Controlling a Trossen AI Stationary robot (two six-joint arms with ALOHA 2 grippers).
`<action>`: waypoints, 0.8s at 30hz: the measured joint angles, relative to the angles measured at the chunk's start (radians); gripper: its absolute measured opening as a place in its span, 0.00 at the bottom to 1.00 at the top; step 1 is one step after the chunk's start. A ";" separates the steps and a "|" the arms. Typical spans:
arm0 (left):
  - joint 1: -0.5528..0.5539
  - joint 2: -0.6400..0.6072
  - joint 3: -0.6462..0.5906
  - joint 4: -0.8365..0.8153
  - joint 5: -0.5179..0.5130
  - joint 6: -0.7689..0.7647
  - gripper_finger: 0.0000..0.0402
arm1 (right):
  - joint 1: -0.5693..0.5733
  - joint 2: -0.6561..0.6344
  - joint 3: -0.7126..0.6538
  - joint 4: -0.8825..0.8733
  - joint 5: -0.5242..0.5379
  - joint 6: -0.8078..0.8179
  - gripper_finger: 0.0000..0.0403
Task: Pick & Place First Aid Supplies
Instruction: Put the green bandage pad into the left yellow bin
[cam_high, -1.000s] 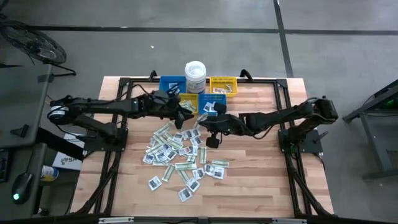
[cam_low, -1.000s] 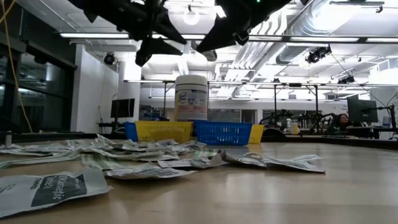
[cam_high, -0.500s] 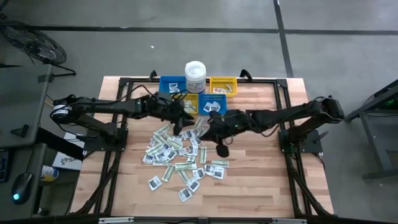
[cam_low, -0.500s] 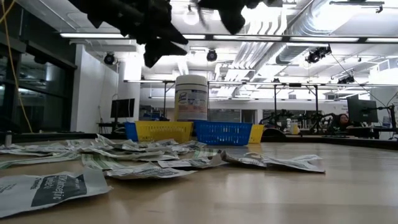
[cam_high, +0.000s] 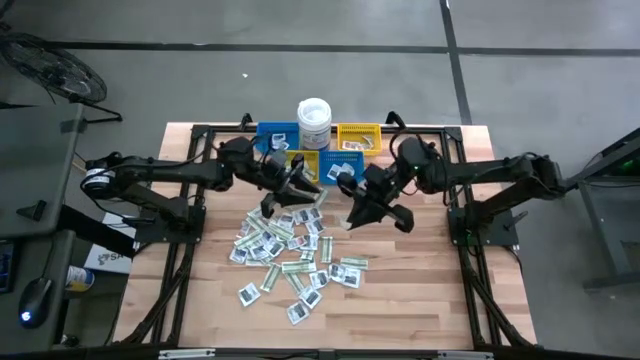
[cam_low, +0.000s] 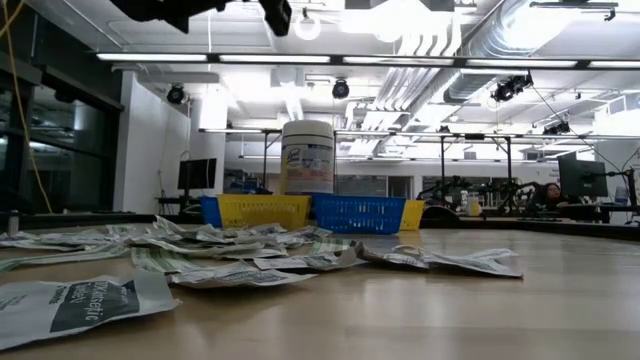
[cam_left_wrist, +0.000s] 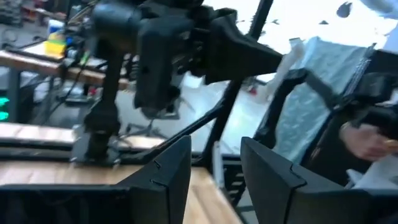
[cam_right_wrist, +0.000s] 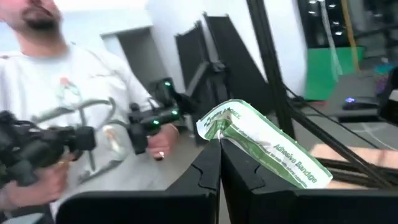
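right gripper (cam_right_wrist: 217, 158) clamped on bandage strip (cam_right_wrist: 264, 146), frame centre | left gripper (cam_left_wrist: 214, 171) jaws apart, empty, left of centre | packets (cam_high: 290, 250) piled mid-table below bins (cam_high: 340, 160) | risk: strip pinched by one edge, could slip or flutter short of bin

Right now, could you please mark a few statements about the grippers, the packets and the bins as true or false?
1. The right gripper is shut on an adhesive bandage packet. True.
2. The left gripper holds a packet. False: its fingers stand apart with nothing between them.
3. The white tub lies tipped over among the packets. False: it stands upright behind the bins.
4. The loose packets lie scattered on the wooden table. True.
5. The bins are red. False: they are blue and yellow.
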 joint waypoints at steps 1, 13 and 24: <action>0.000 0.000 0.000 0.019 0.008 -0.011 0.35 | -0.004 0.010 0.000 0.039 -0.010 0.022 0.00; -0.008 0.000 0.000 0.062 0.021 -0.054 0.35 | -0.017 0.117 0.000 0.255 0.045 0.099 0.00; -0.008 0.000 0.000 0.064 0.071 -0.055 0.35 | -0.057 0.153 0.000 0.248 0.082 0.088 0.00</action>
